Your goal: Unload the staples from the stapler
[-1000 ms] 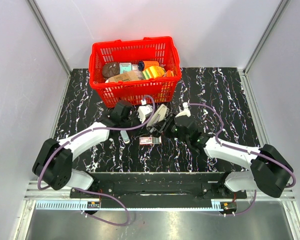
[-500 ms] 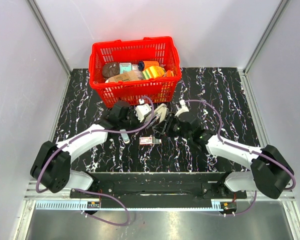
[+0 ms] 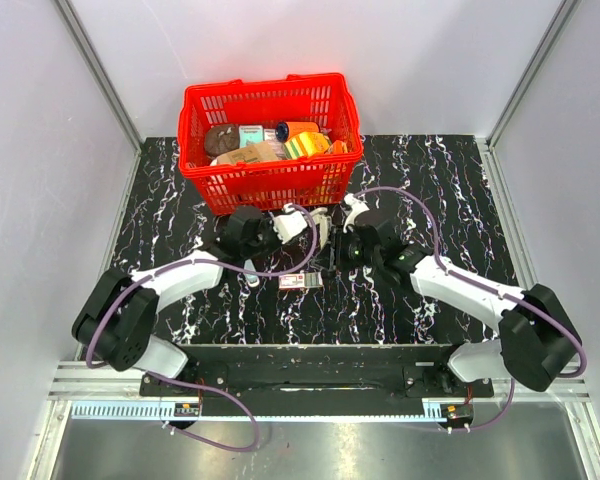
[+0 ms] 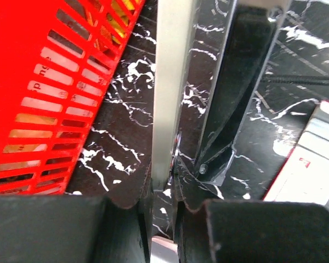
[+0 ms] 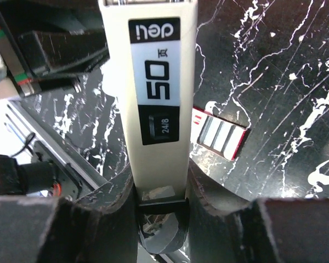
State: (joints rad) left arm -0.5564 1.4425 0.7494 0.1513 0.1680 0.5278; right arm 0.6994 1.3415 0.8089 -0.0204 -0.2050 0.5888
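The stapler (image 3: 321,232) is held between both arms just in front of the basket. In the right wrist view its pale top cover (image 5: 160,109), printed "50" and "24/8", runs away from the camera, and my right gripper (image 5: 160,189) is shut on its near end. In the left wrist view my left gripper (image 4: 162,192) is shut on a thin silver metal strip (image 4: 172,82) of the stapler, with the stapler's black part (image 4: 241,82) just to the right. From above, the left gripper (image 3: 298,222) and right gripper (image 3: 342,243) flank the stapler. No loose staples show.
A red basket (image 3: 332,165) full of goods stands right behind the grippers, its wall (image 4: 49,93) close on the left. A small red-white-green box (image 3: 302,281) lies on the black marbled table in front of the stapler. A small pale item (image 3: 252,278) lies to its left.
My left gripper has swung right to the stapler and shut on its metal strip. The right gripper, still holding the stapler, has shifted slightly back and left toward the basket.
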